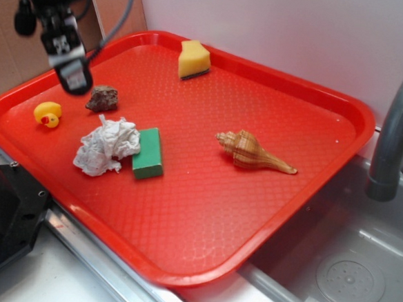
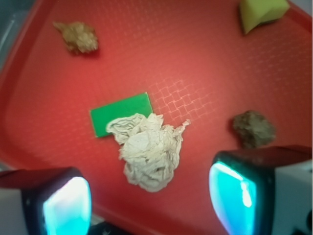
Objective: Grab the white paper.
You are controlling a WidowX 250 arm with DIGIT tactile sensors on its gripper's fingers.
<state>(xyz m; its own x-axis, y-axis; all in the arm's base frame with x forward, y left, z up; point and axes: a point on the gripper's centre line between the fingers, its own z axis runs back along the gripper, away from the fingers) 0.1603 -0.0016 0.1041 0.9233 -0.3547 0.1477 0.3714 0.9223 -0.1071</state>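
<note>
The white paper [image 1: 107, 145] is a crumpled wad lying on the left part of the red tray [image 1: 204, 213], touching the green block [image 1: 148, 153] on its right. In the wrist view the paper [image 2: 149, 150] lies ahead of and between my fingers, with the green block [image 2: 121, 113] behind it. My gripper [image 1: 70, 69] hangs over the tray's left part, above and just left of the paper. It is open and empty; its fingertips [image 2: 234, 195] glow cyan and stand wide apart in the wrist view [image 2: 149, 205].
On the tray: a brown rock [image 1: 103, 98] [image 2: 253, 128], a yellow duck [image 1: 48, 114], a yellow sponge [image 1: 194, 59] [image 2: 261, 12] at the back, and a seashell [image 1: 252, 152] [image 2: 77, 36]. A grey faucet [image 1: 397, 123] and sink [image 1: 345, 272] are at right.
</note>
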